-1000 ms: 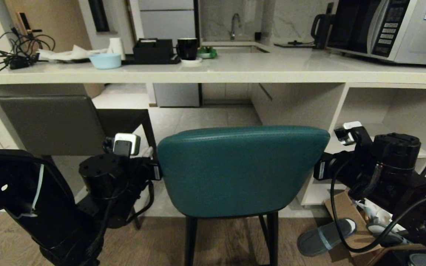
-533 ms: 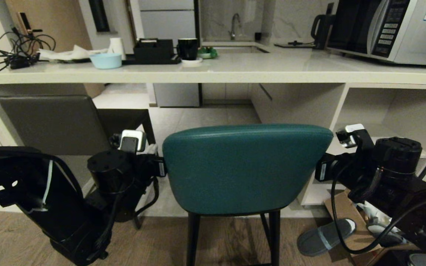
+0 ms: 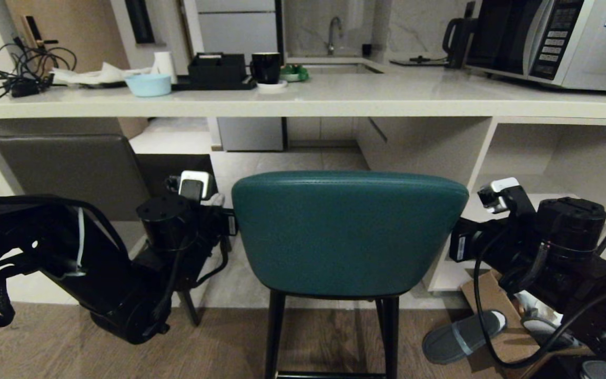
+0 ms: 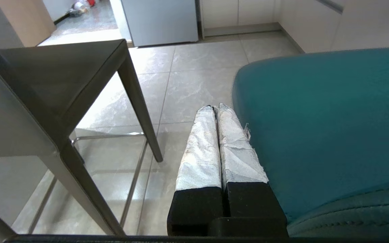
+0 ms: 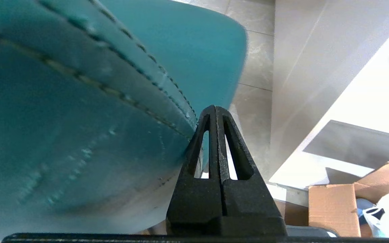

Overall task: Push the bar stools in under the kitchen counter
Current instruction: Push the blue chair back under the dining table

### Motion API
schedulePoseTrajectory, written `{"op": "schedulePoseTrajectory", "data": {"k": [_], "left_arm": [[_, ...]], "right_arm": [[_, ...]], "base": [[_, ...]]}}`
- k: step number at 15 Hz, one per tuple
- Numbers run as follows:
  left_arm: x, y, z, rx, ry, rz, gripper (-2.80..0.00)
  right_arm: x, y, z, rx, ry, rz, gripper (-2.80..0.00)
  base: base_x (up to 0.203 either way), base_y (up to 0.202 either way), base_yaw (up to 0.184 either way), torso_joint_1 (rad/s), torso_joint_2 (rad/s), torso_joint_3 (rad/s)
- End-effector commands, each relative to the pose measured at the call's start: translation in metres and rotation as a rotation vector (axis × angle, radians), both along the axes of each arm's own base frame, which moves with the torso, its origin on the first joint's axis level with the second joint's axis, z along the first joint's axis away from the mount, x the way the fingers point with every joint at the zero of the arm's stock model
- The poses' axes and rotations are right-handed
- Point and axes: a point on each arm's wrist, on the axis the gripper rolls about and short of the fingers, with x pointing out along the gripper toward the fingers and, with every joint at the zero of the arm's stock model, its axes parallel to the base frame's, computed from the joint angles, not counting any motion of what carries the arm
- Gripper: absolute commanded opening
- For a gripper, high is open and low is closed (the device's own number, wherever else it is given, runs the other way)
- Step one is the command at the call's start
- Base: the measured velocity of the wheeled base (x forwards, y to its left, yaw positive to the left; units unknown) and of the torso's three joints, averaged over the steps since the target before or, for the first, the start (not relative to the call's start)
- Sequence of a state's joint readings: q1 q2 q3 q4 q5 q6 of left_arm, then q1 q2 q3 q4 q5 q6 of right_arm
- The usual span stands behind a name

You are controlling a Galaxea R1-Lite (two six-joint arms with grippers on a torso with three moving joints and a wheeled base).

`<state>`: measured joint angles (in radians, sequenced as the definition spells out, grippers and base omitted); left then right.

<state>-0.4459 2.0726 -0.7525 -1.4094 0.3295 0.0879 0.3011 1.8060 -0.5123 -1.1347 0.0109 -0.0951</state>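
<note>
Both grippers — left gripper (image 4: 217,108), right gripper (image 5: 215,108) — are flanking the teal padded curved-back stool (image 3: 347,234) before the thick white speckled tabletop (image 3: 334,102), fingers closed on nothing; uneven pushing risks twisting it into the dark grey leather stool (image 3: 71,176).

Stool (image 3: 347,234): teal, black legs. Second stool (image 3: 71,168): dark grey. Counter (image 3: 334,100): white. Bowl (image 3: 148,84): light blue. Mug (image 3: 266,67): black.
</note>
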Motion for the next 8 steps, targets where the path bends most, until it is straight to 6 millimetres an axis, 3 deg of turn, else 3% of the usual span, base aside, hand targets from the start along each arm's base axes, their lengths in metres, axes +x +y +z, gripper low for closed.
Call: {"op": "schedulePoseTrajectory", "data": {"k": [1,8], "left_arm": [[-0.002,0.002,0.003,-0.01,-0.017,-0.012,-2.8],[-0.019,0.006,-0.003,0.012,0.02,-0.025,-2.8]], "right_arm": [[0.001,-0.001,0.002,0.004,-0.008,-0.009,-2.8],[0.004,-0.002,0.0,0.005,-0.003,-0.016,-2.8]], "base": [[0.0,0.0,0.0,0.0,0.0,0.0],[0.0,0.0,0.0,0.0,0.0,0.0]]}}
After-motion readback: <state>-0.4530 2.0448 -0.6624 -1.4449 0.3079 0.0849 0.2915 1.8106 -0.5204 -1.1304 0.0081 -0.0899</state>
